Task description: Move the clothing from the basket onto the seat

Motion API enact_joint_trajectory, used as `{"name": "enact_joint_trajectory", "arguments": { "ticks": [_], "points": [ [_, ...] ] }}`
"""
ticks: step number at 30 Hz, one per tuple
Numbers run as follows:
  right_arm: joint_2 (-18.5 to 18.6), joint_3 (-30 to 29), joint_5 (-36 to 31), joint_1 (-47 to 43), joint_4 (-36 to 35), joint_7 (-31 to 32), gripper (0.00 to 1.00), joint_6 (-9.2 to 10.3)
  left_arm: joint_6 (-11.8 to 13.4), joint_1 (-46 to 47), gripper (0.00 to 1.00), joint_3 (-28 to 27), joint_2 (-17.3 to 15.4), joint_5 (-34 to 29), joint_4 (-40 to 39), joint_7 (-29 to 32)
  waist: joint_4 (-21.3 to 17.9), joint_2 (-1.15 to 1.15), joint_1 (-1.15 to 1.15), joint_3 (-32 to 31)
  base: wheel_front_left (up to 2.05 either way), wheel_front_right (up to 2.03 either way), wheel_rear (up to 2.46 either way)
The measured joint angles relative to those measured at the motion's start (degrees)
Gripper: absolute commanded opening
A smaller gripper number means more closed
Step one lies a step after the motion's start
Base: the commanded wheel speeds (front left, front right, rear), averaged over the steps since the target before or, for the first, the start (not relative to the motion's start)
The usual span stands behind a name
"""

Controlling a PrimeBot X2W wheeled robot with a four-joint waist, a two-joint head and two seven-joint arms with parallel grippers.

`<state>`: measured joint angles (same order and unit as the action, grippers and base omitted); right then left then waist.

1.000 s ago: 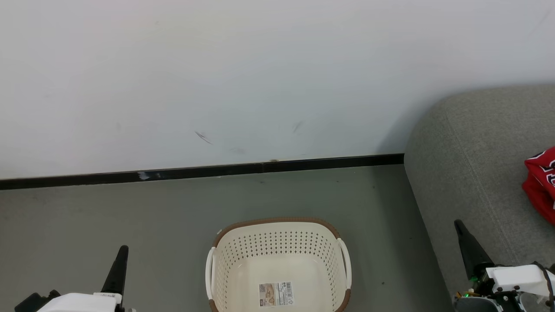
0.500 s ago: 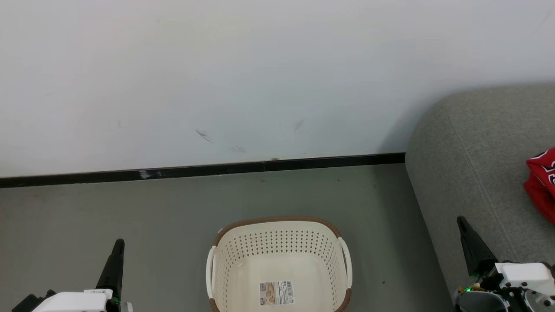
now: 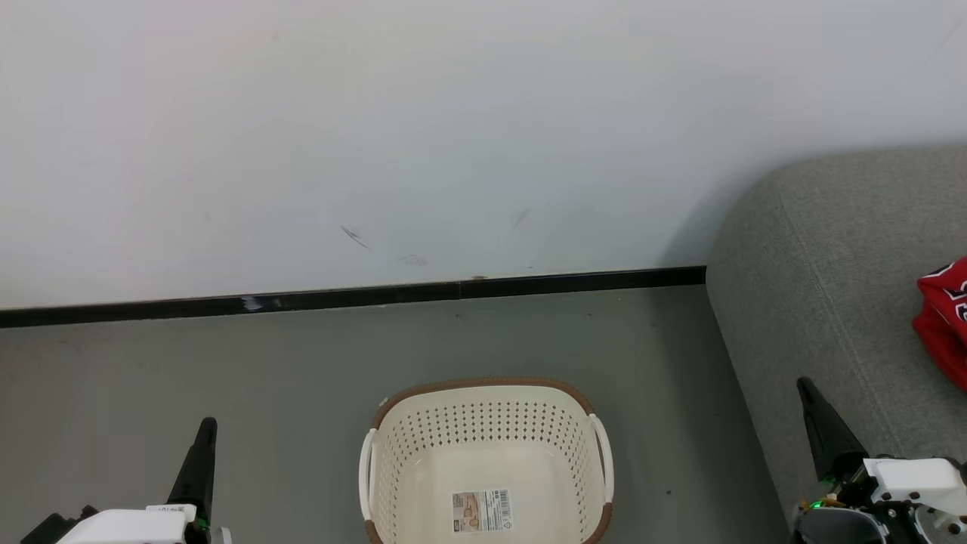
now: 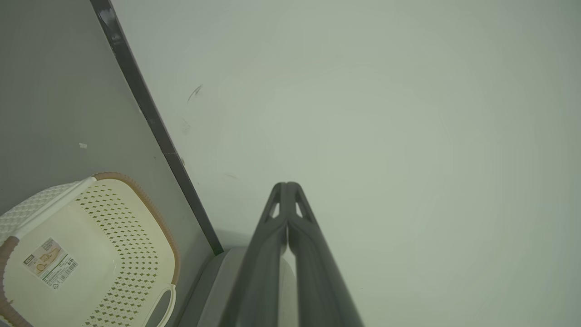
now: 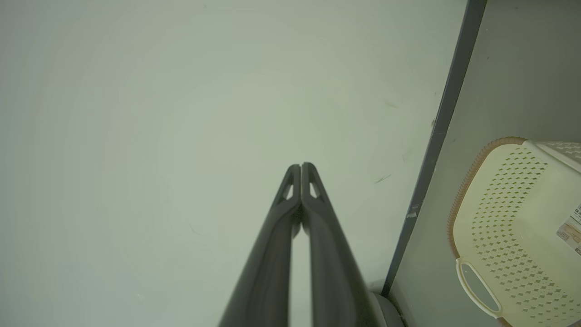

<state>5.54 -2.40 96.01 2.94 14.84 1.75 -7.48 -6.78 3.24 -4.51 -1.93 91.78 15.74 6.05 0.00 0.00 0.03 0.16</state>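
The cream basket with its brown rim stands on the floor at the bottom centre of the head view; its bare bottom and a barcode sticker show. Red clothing with black-and-white lettering lies on the grey seat at the right edge. My left gripper is shut at the lower left, apart from the basket. My right gripper is shut at the lower right, in front of the seat's side. The wrist views show each gripper, left and right, with fingers pressed together and nothing between them, and the basket off to one side.
A white wall with a black baseboard runs behind the basket. Grey floor stretches to the left of the basket and between it and the seat.
Over the last second the left gripper rose slightly and the right one shifted a little; for the last half second nothing has moved.
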Motion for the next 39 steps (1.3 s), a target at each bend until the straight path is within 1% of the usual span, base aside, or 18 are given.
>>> {"name": "enact_joint_trajectory", "arguments": {
  "ticks": [39],
  "points": [
    [-0.03,-0.29,0.0,0.08,0.15,0.03,0.0,0.0,-0.01,0.15,0.0,-0.02,0.01,0.0,0.19,0.01,0.0,0.0,-0.01,0.0,0.0,0.0,0.0]
  ]
}}
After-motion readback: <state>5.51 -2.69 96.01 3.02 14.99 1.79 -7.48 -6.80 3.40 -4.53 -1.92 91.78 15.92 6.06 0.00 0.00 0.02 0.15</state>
